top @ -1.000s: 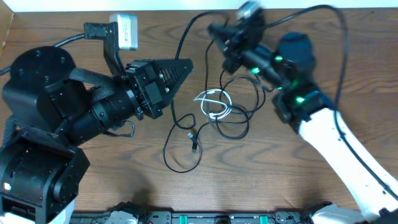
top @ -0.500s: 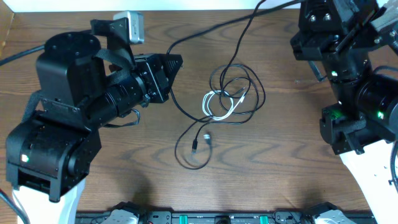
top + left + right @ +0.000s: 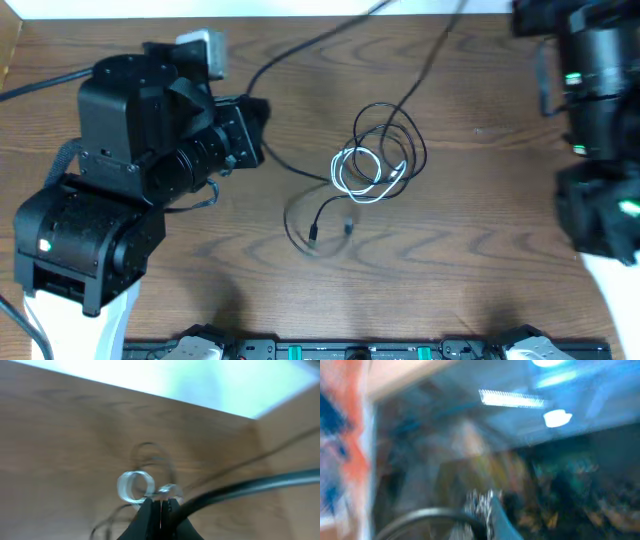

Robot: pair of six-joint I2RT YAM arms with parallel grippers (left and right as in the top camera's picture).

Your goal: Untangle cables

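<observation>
- Two arms are flanking the wooden surface (image 3: 480,260). The left arm (image 3: 120,170) is raised high at the left with its wrist pointing right toward the middle. The right arm (image 3: 595,70) is rising at the far right edge, partly out of the overhead view.
- The left gripper (image 3: 160,512) is showing its fingers pressed together with only a thin slit between them. A blurred dark cord (image 3: 240,490) is running off to the right from just beside them, and I cannot tell whether it is being pinched.
- The right gripper (image 3: 484,507) is pointing up toward ceiling lights (image 3: 512,398), and it is closed.
- The cables (image 3: 378,150) are lying tangled mid-surface, a black one running up to the left gripper, with the white cable (image 3: 352,178) looping among the black coils.
- One black cable (image 3: 300,45) is curving from beside the left gripper to the far edge, and a loose loop with a plug end (image 3: 313,238) is trailing toward the near edge.
</observation>
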